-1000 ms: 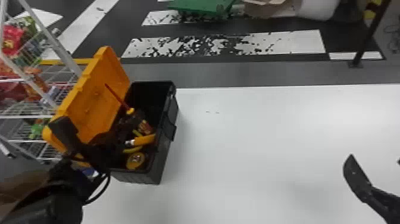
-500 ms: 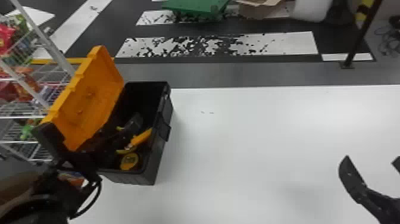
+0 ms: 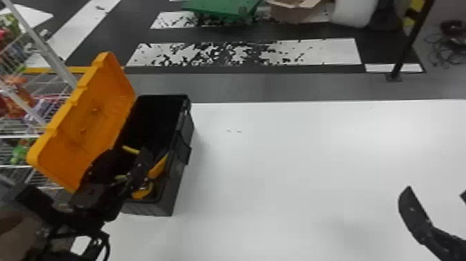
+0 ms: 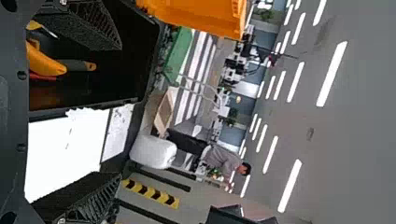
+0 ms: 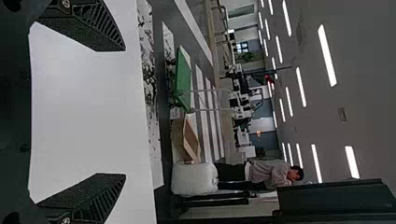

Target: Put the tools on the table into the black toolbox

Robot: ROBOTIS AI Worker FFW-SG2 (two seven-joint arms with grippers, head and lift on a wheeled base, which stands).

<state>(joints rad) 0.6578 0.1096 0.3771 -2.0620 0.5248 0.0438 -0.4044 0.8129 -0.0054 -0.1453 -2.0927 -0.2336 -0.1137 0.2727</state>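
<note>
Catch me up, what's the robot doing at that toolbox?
Its left pincer is open at the black toolbox, holding nothing. The orange lid is up, and yellow-orange tools lie inside. The right pincer, also open and empty, is over the white table.

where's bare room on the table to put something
Bare: the white table from the black toolbox across to the right gripper, up to the far edge. Crowded: the toolbox's near end, with yellow tools by the left gripper.
</note>
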